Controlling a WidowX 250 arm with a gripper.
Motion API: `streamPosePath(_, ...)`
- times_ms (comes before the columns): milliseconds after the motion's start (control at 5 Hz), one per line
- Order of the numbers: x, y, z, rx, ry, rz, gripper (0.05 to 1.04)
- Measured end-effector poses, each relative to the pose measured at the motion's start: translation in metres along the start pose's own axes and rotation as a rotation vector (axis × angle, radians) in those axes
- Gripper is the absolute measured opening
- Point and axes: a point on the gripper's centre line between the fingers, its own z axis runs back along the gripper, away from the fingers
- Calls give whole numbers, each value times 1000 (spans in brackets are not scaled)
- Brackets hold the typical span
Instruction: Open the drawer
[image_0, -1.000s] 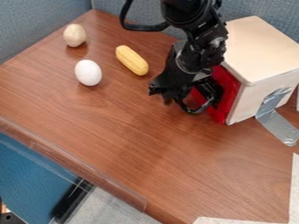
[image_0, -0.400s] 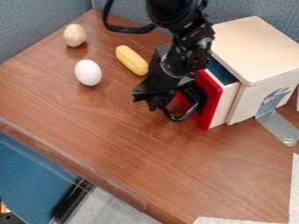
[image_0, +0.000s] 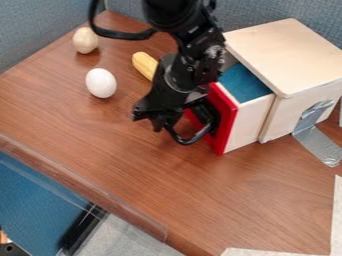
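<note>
Drawer (image_0: 248, 126) front partly hidden behind pincer (image_0: 148, 119); pincer apart or together, cannot tell. Corn (image_0: 143, 65) beyond pincer, partly covered. Drawer partly open: red front, pale side, blue interior.

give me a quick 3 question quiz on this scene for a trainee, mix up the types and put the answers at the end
1. True or false: the drawer sticks partway out of the box.

2. Where is the tool?
a) over the tape
b) by the drawer's black handle
c) over the white egg

3. Fill in the colour: the drawer's front is ____.

Key: 1 true; 2 b; 3 red
</note>
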Motion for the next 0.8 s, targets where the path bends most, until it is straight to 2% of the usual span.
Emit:
streamPosePath(400, 10, 7, 5, -28, 18, -31, 130)
streamPosePath(800, 14, 15, 4, 1, 27, -36, 130)
